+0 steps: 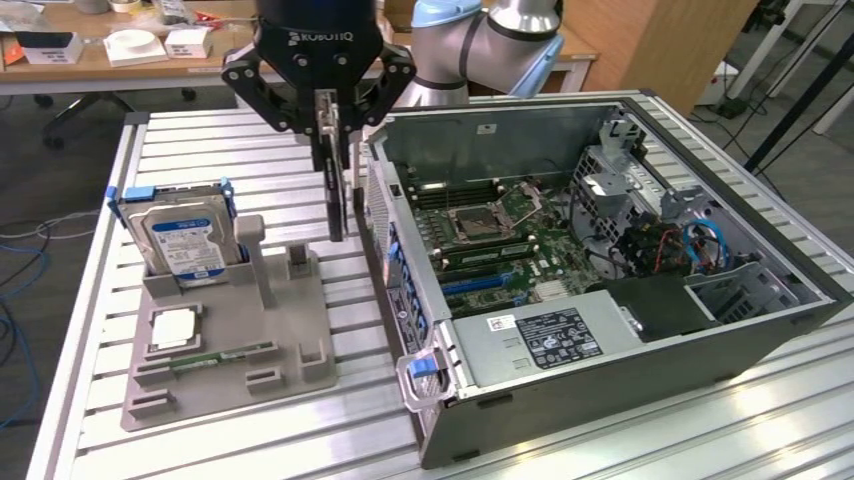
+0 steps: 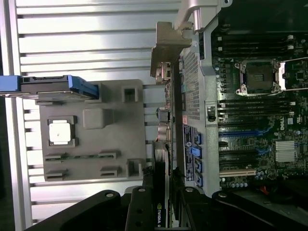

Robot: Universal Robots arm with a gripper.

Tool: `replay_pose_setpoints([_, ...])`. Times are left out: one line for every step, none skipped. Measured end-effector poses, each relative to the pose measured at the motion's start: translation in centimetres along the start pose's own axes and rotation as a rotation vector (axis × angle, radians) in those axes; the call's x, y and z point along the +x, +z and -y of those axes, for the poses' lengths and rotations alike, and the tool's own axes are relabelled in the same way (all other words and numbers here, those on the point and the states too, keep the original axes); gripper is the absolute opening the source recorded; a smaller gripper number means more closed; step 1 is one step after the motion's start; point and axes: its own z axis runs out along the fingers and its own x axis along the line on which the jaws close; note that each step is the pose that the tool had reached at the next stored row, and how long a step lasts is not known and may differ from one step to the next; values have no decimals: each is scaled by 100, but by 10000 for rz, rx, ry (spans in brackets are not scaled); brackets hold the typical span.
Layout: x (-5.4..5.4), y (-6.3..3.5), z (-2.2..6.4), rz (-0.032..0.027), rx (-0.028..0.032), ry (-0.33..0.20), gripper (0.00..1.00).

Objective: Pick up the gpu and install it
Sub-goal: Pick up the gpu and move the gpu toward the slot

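— Where did the fingers stand?

— The gripper (image 1: 334,115) had its fingers (image 2: 144,204) set narrow, pinching the gpu (image 1: 335,195) by its upper edge. The card hung upright, edge down, clear of the grey holder (image 1: 227,330). It was just beside the outer wall of the open computer case (image 1: 747,330), not yet inside it.

— So what could have gone wrong?

— The grip took only one narrow strip of a long card. A jolt could have let it pivot or slide between the pads. Its connector edge would then have met the motherboard (image 1: 494,230) askew.

— And the wall?

— That was the nearer danger. The card's lower edge looked to hang below the wall's rim, so a sideways move without more height might have struck the card against it. The silvery bracket (image 2: 169,45) stuck out at one end and could have snagged the rear panel.

— Anything else nearby?

— The hard drive (image 1: 187,240) stood upright in the holder, apart from the card. A dropped card would have landed on the holder or the slatted table (image 1: 200,140).
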Motion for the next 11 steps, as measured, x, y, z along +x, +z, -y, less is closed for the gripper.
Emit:
replay_pose_setpoints([-6,0,-1,0,0,0,26])
replay_pose_setpoints([-13,0,-1,0,0,0,26])
replay_pose_setpoints([-19,1,-1,0,0,0,26])
replay_pose_setpoints([-24,1,-2,0,-1,0,26])
replay_pose_setpoints([-29,1,-2,0,0,-1,26])
replay_pose_setpoints([-35,1,-3,0,0,0,26])
replay_pose_setpoints([-40,1,-3,0,-1,1,26])
replay_pose_setpoints([-45,2,-3,0,-1,0,26])
replay_pose_setpoints([-50,2,-4,0,0,0,26])
replay_pose_setpoints([-55,2,-4,0,-1,0,26])
replay_pose_setpoints([-60,2,-5,0,-1,0,26])
